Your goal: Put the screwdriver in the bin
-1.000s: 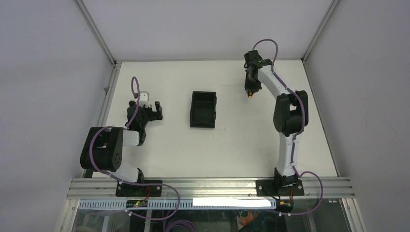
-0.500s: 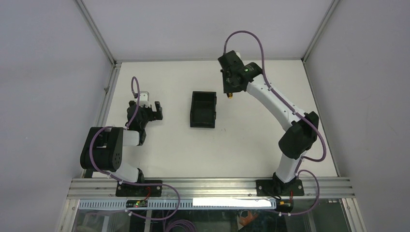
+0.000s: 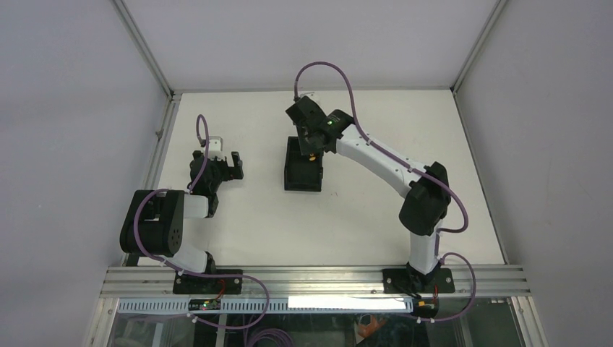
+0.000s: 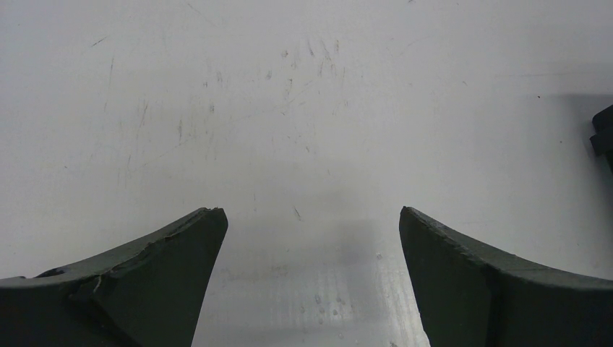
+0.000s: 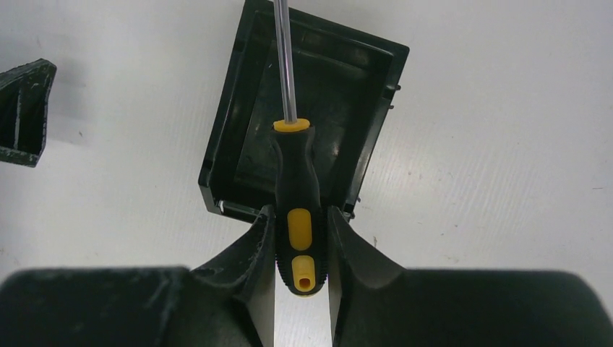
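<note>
My right gripper (image 5: 300,217) is shut on the screwdriver (image 5: 298,195), a slim tool with a black and yellow handle and a thin metal shaft. It holds it above the black open-topped bin (image 5: 359,87), with the shaft pointing over the bin's inside. From above, the right gripper (image 3: 311,147) hangs over the far end of the bin (image 3: 301,176), and a bit of the yellow handle (image 3: 311,154) shows. My left gripper (image 3: 230,165) is open and empty to the left of the bin, low over the bare table (image 4: 303,108).
A dark edge (image 4: 603,134) shows at the right of the left wrist view. The tip of the left gripper (image 5: 22,112) shows at the left of the right wrist view. Metal frame rails (image 3: 155,155) and grey walls bound the white table.
My right arm has swung left with the screwdriver, from the right of the bin to over it. The left arm has not moved.
</note>
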`<act>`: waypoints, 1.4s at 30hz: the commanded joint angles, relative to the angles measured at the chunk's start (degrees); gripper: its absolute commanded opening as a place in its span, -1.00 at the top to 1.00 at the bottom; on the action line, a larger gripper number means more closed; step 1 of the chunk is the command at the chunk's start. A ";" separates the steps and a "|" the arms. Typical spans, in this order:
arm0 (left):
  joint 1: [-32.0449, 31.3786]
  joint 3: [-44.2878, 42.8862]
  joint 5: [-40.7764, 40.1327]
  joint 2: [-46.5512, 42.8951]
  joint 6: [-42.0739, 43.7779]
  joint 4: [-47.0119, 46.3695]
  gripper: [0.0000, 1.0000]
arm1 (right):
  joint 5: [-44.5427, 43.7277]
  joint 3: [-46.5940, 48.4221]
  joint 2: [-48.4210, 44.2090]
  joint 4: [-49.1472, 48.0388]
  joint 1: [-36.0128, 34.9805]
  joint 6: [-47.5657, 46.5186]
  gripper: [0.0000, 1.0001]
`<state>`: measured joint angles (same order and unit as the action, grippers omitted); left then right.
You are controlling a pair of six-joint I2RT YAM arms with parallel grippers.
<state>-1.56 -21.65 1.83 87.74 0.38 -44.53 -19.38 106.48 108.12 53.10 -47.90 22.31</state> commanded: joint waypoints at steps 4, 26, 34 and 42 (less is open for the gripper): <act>-0.47 -0.24 0.64 -1.35 -1.00 -1.71 -0.98 | -3.10 -4.07 3.17 -8.89 -0.47 5.30 1.00; -0.48 -0.24 0.67 -1.40 -1.00 -1.70 -0.98 | 0.22 -12.67 10.95 -17.95 -0.42 6.53 0.46; -0.48 -0.24 0.61 -1.39 -1.03 -1.74 -0.98 | 1.53 -13.50 6.19 -17.61 -0.53 6.62 0.15; -0.49 -0.24 0.64 -1.36 -1.00 -1.72 -0.98 | -0.87 -11.40 -0.28 -16.94 -0.64 3.84 0.06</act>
<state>-1.56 -21.65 1.83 87.74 0.38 -44.53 -17.82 92.86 114.72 37.15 -48.23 27.73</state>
